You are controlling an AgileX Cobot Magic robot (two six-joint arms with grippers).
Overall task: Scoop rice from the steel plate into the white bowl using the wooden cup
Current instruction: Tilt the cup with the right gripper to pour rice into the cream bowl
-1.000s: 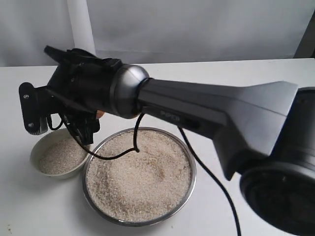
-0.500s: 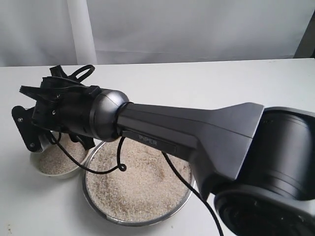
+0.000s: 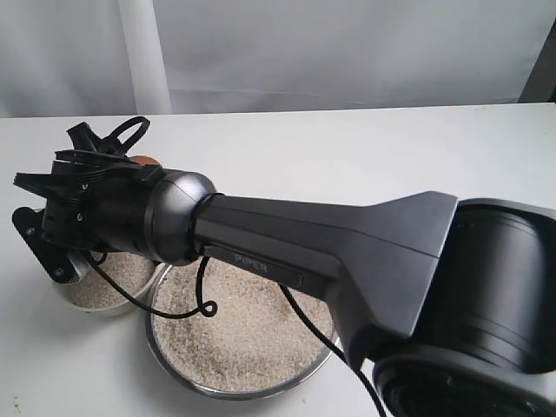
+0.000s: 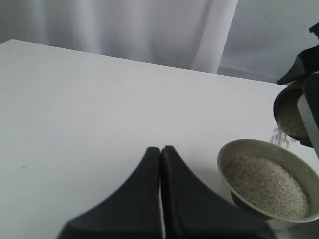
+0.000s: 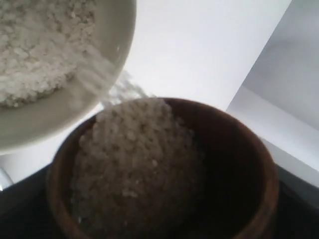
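cup tipping rice into bowl

right gripper [image 3: 50,217] clamps the wooden cup [image 5: 234,159], tilted just above the white bowl [image 4: 234,147]; rice [image 4: 278,135] spills off its lip onto the heap inside. bowl sits just beside the steel plate [image 3: 228,391], at its 9 o'clock; plate holds more rice. left gripper [image 4: 160,151] pinched shut, holding nothing.

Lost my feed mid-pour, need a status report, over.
Left gripper shut, beside the white bowl, not touching. Right gripper shut on wooden cup, tilted over bowl, rice spilling in. Nothing blocking.
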